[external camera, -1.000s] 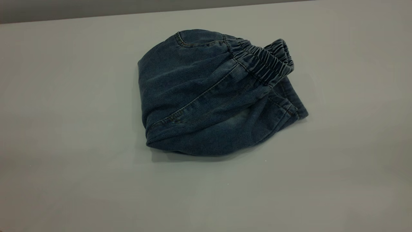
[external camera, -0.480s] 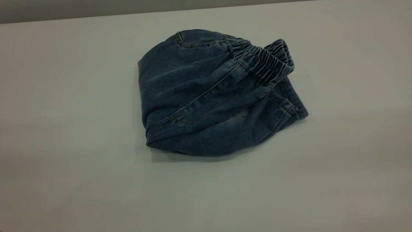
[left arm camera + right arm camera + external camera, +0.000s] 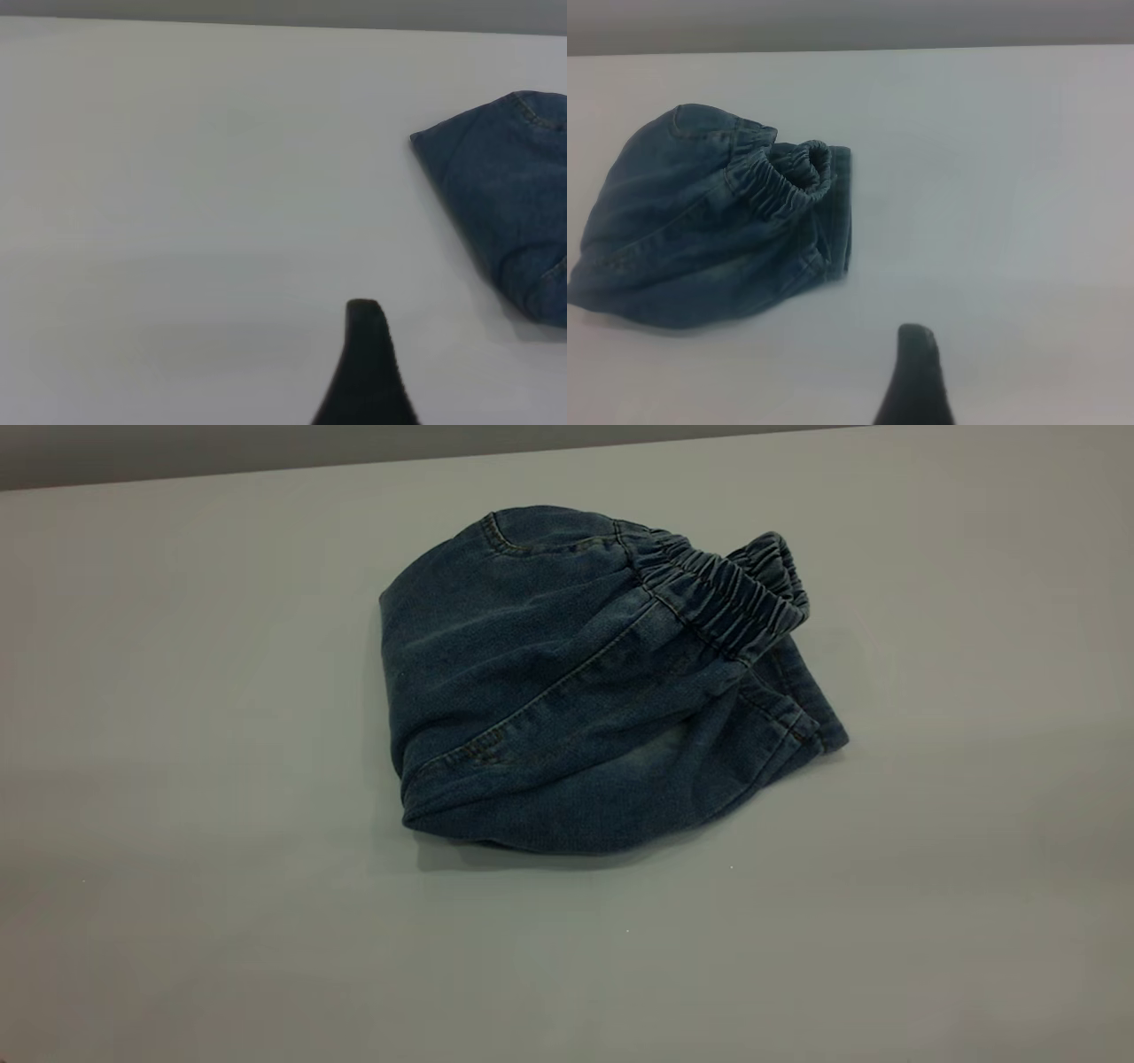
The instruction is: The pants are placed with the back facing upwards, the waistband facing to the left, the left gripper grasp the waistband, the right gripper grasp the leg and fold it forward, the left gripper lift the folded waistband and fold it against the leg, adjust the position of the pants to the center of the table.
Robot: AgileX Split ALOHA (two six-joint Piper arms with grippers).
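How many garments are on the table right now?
1: the folded pants lie near the table's middle, waistband on top toward the right. Nothing else shows.

Exterior view dim and evenly lit; soft shadow lies along the near edge of the pants (image 3: 585,691) on my bench (image 3: 177,691). Both my wrist views brighter, slightly soft, without glare.

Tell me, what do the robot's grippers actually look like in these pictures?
Very little shows. In each wrist view only one slim black fingertip with a rounded end pokes into the picture: the left gripper's finger and the right gripper's finger. Both look matte and dark, with no cables or markings visible. The exterior view shows no arms.
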